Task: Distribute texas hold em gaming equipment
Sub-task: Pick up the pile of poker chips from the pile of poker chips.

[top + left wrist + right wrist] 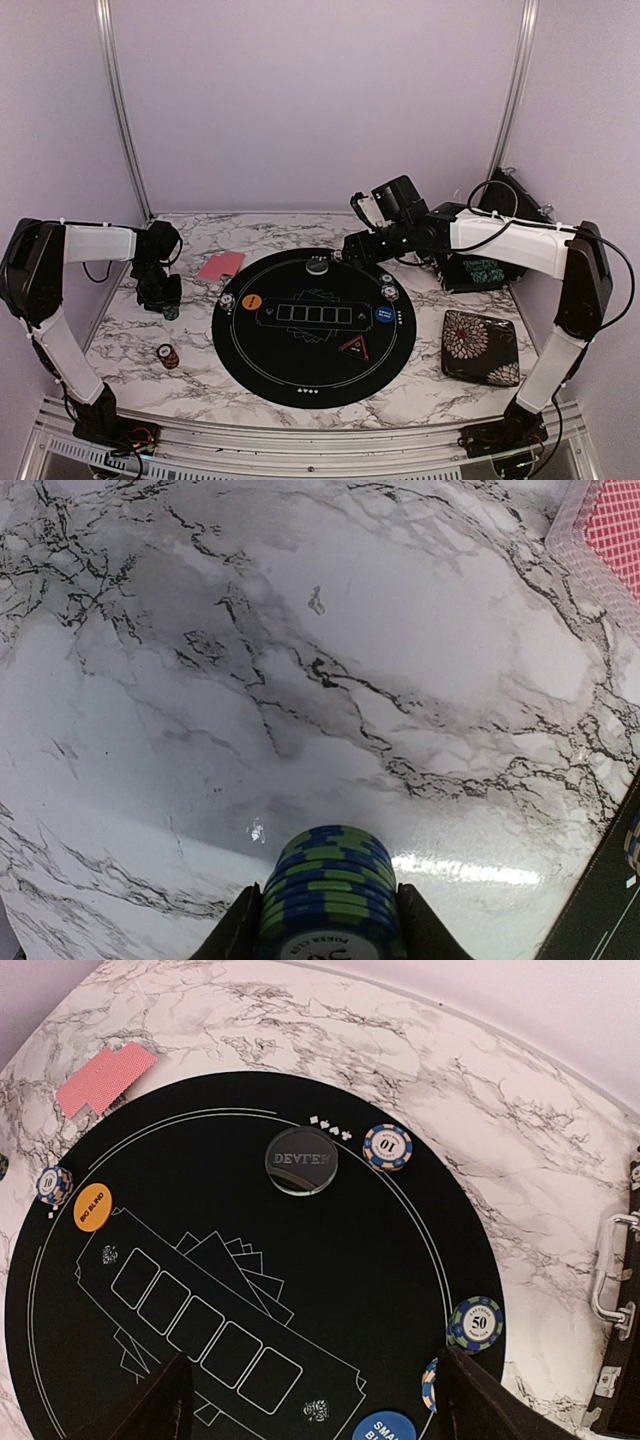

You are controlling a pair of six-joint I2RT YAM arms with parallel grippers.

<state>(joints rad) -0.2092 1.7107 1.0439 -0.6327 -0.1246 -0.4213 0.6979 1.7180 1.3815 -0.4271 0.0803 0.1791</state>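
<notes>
Left gripper [322, 930] closed on the blue-green chip stack [325, 880] between its jaws; a straight, level lift toward the mat [600, 900] at its right should keep chips aligned; right gripper [310, 1380] open

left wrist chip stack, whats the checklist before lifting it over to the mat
1. Left gripper shut on the blue-green chip stack: ok, gripped on both sides.
2. Chips lined up in the stack: ok.
3. Bottom chip caught in the grip: cannot tell, hidden.
4. Playing cards apart from the stack: ok.
5. Right gripper open, over the mat, far from the stack: ok.
</notes>
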